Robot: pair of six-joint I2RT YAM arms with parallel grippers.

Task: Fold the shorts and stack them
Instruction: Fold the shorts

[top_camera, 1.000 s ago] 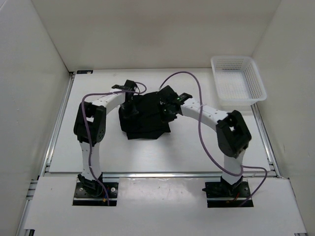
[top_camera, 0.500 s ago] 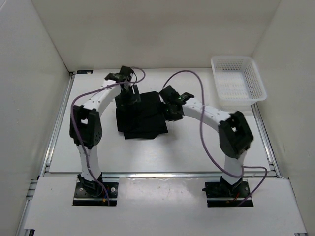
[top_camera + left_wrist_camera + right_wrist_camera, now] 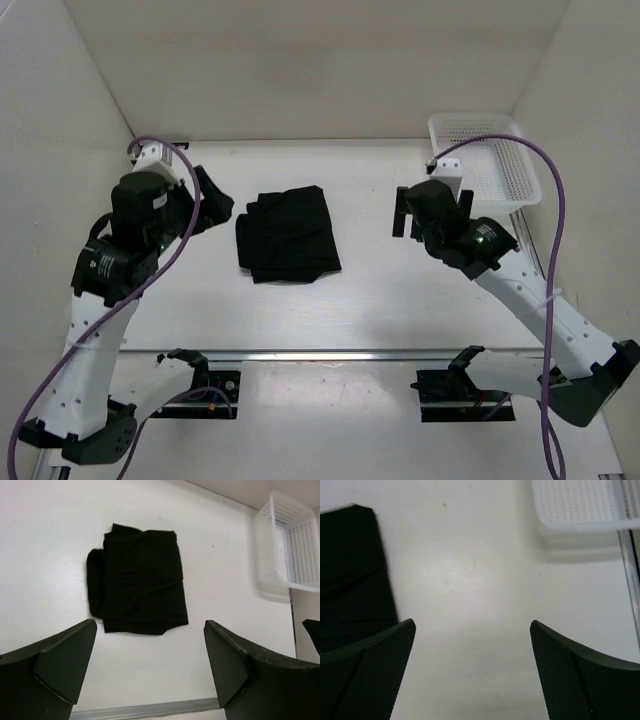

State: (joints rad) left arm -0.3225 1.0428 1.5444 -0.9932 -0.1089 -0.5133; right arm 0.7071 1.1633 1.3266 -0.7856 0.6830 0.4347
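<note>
The black shorts (image 3: 288, 235) lie folded in a rough rectangle on the white table, apart from both arms. My left gripper (image 3: 214, 206) hangs raised off their left side. In the left wrist view it (image 3: 150, 640) stands open and empty, with the shorts (image 3: 137, 582) lying beyond its fingers. Over on the other side, my right gripper (image 3: 401, 212) hovers right of the shorts. It (image 3: 472, 630) is wide open over bare table, and only the shorts' right edge (image 3: 350, 575) shows at the left of the right wrist view.
A white mesh basket (image 3: 485, 160) stands at the back right corner, also seen as the basket (image 3: 287, 545) in the left wrist view and the basket (image 3: 580, 505) in the right wrist view. White walls enclose the table. A metal rail (image 3: 320, 352) runs along the near edge.
Both grippers have opened and let go of the shorts. Both arms have lifted and swung outward, left arm to the left, right arm to the right. The shorts stay folded.
</note>
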